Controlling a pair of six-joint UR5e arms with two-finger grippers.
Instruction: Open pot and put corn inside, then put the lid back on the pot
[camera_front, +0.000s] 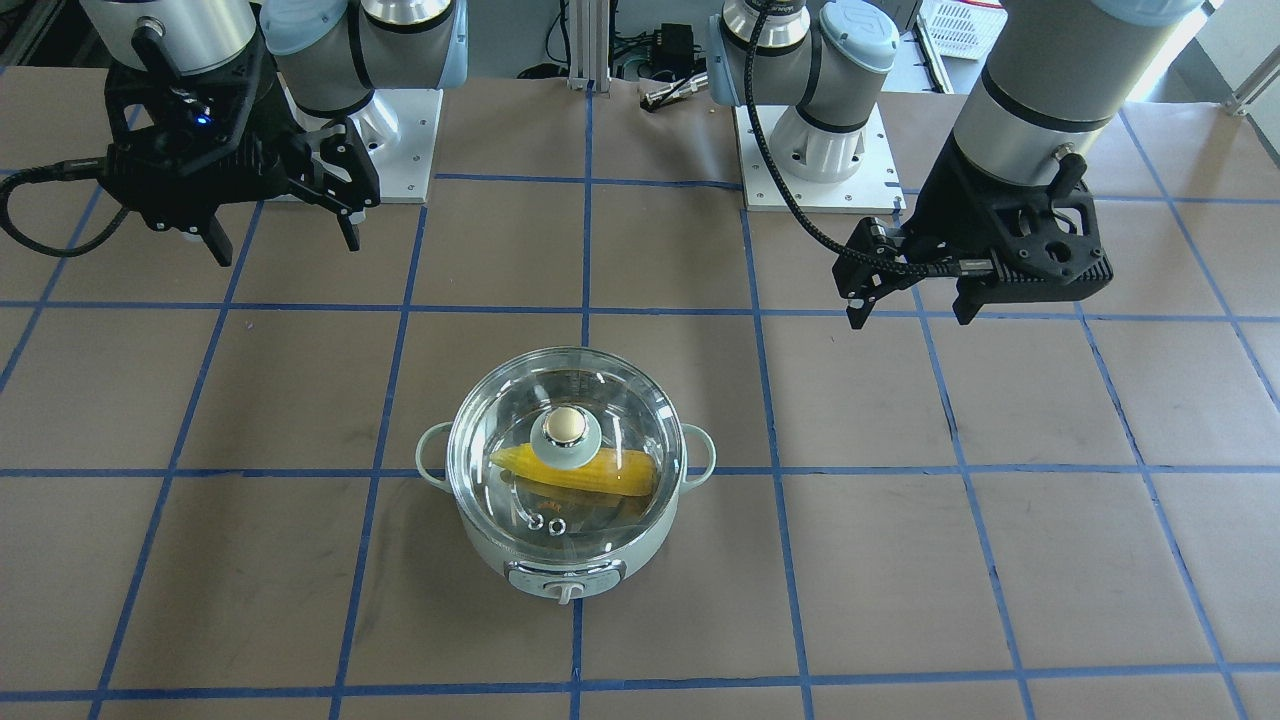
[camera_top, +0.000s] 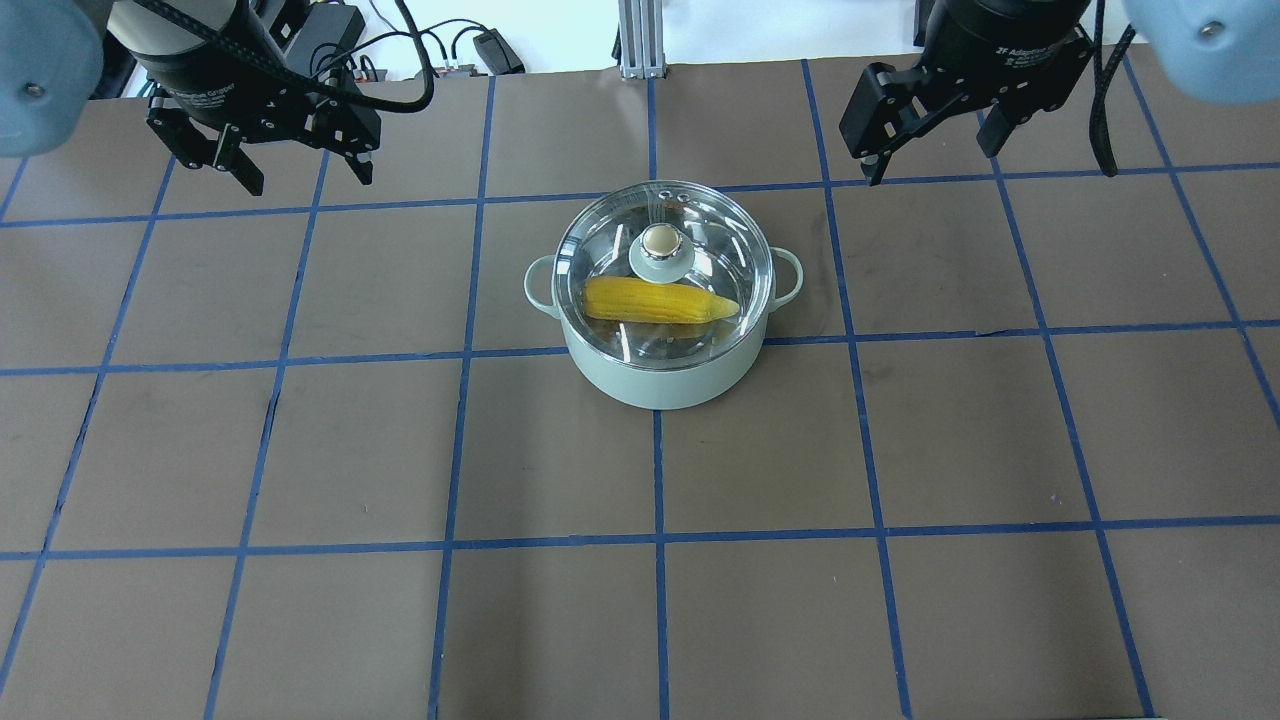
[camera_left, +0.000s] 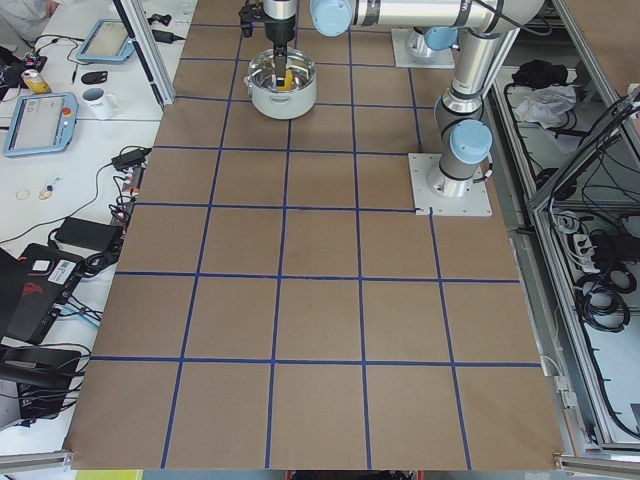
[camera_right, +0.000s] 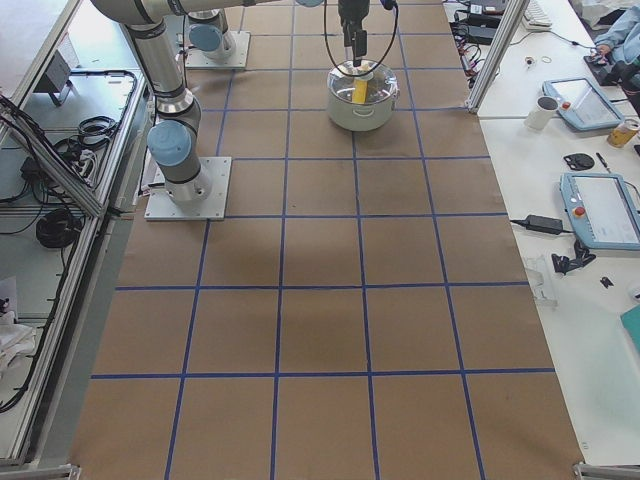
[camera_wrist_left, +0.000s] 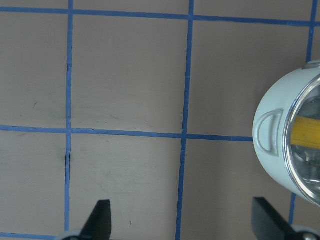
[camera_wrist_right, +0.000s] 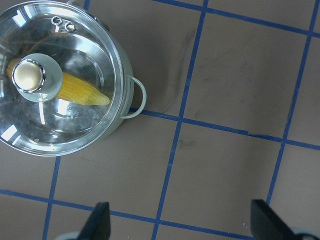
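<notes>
The pale mint pot stands on the table's middle, control knob facing away from the robot. The glass lid with its gold knob sits closed on it. The yellow corn lies inside, seen through the glass. In the overhead view the pot, lid and corn show the same. My left gripper is open and empty, apart from the pot on its right. My right gripper is open and empty, apart from the pot on its left. The right wrist view shows the lid and corn.
The table is brown paper with a blue tape grid. The arm bases stand at the robot's edge. In the left wrist view the pot's loop handle shows at the right edge. Side benches hold tablets and cables.
</notes>
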